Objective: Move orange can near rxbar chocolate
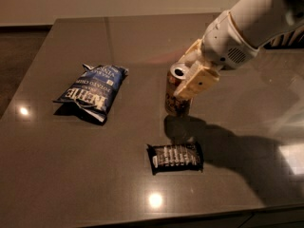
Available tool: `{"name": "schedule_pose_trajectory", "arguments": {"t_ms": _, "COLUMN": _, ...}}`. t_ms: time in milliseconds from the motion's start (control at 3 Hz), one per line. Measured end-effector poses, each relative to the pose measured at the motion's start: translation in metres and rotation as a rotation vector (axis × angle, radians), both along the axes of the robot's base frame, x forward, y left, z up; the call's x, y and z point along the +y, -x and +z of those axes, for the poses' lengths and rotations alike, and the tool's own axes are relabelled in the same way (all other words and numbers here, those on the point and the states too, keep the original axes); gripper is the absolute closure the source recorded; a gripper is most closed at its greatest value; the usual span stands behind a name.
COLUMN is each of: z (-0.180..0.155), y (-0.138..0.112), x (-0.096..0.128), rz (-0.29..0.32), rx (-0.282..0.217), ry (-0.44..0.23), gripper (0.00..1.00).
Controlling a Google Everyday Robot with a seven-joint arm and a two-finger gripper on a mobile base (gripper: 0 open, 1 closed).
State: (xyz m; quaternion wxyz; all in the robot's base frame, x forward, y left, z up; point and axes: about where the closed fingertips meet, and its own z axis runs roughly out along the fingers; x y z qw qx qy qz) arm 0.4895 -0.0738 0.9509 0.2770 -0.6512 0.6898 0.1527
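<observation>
Slim orange-gold metal drink can [175, 99] with silver top, clasped between cream fingers [197, 82] of the white arm's gripper [187, 77] at mid dark glossy counter [142, 42], flat black-wrapped rectangular bar [176, 156] near in front, crumpled blue chip bag [92, 90] well apart at view's left.

Slim orange-gold metal can [173, 99], slightly tilted, gripped by the tool [186, 80], near and at 12 o'clock from the flat black-wrapped bar [175, 156].

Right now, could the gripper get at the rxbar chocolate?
Probably yes: the gripper, shut on the orange can, hangs just behind the rxbar chocolate; nothing stands between them on the table, and the chip bag lies aside.
</observation>
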Motion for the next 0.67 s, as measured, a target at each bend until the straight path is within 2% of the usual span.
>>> {"name": "schedule_pose_trajectory", "arguments": {"t_ms": 667, "z": -0.021, "y": 0.029, "x": 0.008, "rz": 0.092, "rx": 0.020, "ry": 0.030, "gripper": 1.00}}
